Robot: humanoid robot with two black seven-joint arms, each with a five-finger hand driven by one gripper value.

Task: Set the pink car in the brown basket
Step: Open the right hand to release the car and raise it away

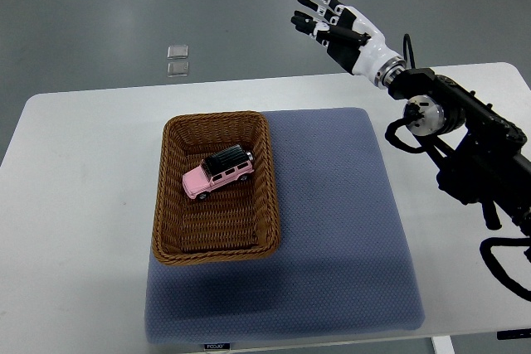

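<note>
Pink car inside brown basket; right hand raised, fingers spread, empty

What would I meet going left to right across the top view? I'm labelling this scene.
White table → brown basket → pink car → blue mat → right hand, open.

No legible text anywhere.

The right arm runs off the frame's right edge; the counter is cut off at the bottom.
</note>
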